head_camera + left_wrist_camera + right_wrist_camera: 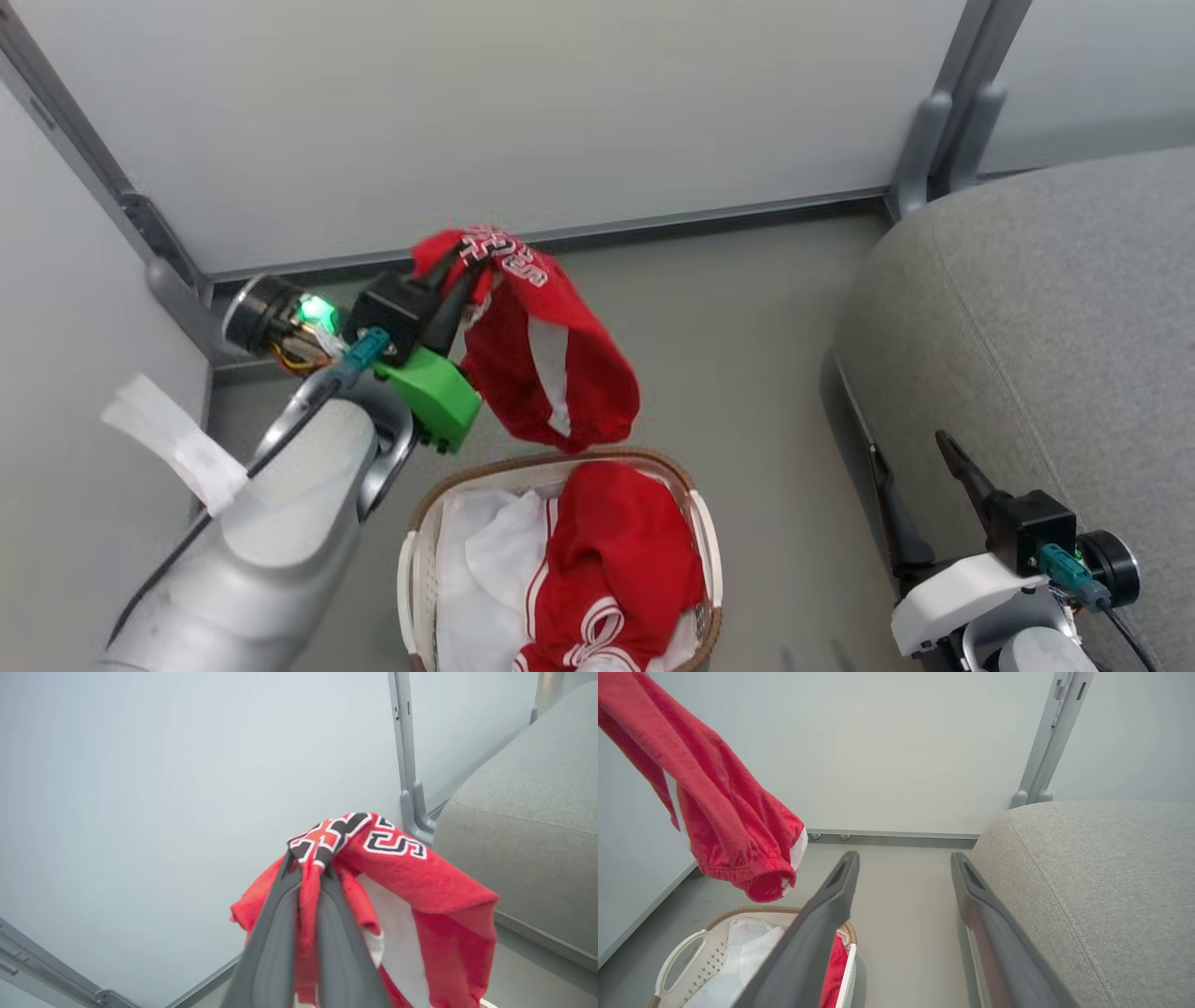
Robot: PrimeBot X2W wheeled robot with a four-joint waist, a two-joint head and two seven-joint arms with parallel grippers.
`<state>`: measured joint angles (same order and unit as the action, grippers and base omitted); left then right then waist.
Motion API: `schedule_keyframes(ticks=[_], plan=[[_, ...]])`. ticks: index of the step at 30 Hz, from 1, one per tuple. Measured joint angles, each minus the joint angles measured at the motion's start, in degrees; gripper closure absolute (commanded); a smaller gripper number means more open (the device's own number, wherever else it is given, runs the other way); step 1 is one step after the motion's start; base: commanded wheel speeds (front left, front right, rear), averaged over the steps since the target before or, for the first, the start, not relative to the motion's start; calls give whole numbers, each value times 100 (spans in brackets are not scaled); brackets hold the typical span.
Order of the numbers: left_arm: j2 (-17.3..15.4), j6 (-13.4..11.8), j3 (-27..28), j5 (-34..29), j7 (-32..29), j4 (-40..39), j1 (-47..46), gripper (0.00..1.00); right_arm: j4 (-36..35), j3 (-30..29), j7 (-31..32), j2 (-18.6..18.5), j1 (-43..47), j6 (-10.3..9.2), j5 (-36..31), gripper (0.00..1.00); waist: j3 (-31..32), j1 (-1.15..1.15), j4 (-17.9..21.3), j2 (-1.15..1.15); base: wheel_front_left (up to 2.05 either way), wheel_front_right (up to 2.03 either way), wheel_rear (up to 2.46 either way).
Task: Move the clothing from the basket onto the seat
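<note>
The left gripper [459, 263], its jaws clamping a fold of the lettered red garment [551, 373], is holding it in the air at 12 o'clock from the basket [411, 560], with the cloth hanging clear of the brown rim. A second red garment [621, 551] is lying inside beside white clothing [485, 560]. The seat [1046, 327] is standing at 2 o'clock from the basket. The right gripper [906, 446], jaws spread wide, is hovering beside the seat's edge at 3 o'clock from the basket.
</note>
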<state>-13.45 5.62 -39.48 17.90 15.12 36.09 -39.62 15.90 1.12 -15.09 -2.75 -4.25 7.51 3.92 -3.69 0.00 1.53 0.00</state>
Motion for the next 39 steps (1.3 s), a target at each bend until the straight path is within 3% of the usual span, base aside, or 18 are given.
schedule_keyframes(ticks=[9, 22, 39], plan=[[-156, 94, 19, -67, -99, -141, -983, 100, -47, 213, 0, -1, -37, 0, 3, 0, 566, 0, -24, 0, 0, 0, 0], [-42, 151, -147, 74, -221, -48, -1673, 100, -114, 973, 0, -1, -309, 0, 201, 0, 635, 0, 16, 0, 0, 0, 0], [229, 168, -580, 165, -185, -326, -1851, 100, 264, 1885, 0, -1, -1879, 0, 183, 0, 579, 0, -178, 0, 0, 0, 0]])
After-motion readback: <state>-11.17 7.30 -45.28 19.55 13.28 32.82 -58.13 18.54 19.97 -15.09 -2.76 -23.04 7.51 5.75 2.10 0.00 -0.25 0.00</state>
